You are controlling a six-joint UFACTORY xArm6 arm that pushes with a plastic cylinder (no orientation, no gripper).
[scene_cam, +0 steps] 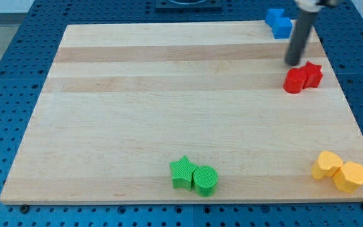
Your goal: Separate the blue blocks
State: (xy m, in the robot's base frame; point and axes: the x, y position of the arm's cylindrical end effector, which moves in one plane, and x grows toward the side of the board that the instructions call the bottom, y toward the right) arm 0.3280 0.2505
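Observation:
Two blue blocks sit touching each other at the board's top right edge; their exact shapes are hard to make out. My rod comes down from the view's top right, and my tip rests on the board below the blue blocks, just above and to the left of the red pair. A red cylinder touches a red star right under the tip.
A green star and a green cylinder touch near the board's bottom edge. A yellow heart-shaped block and a yellow hexagon touch at the bottom right corner. The wooden board lies on a blue perforated table.

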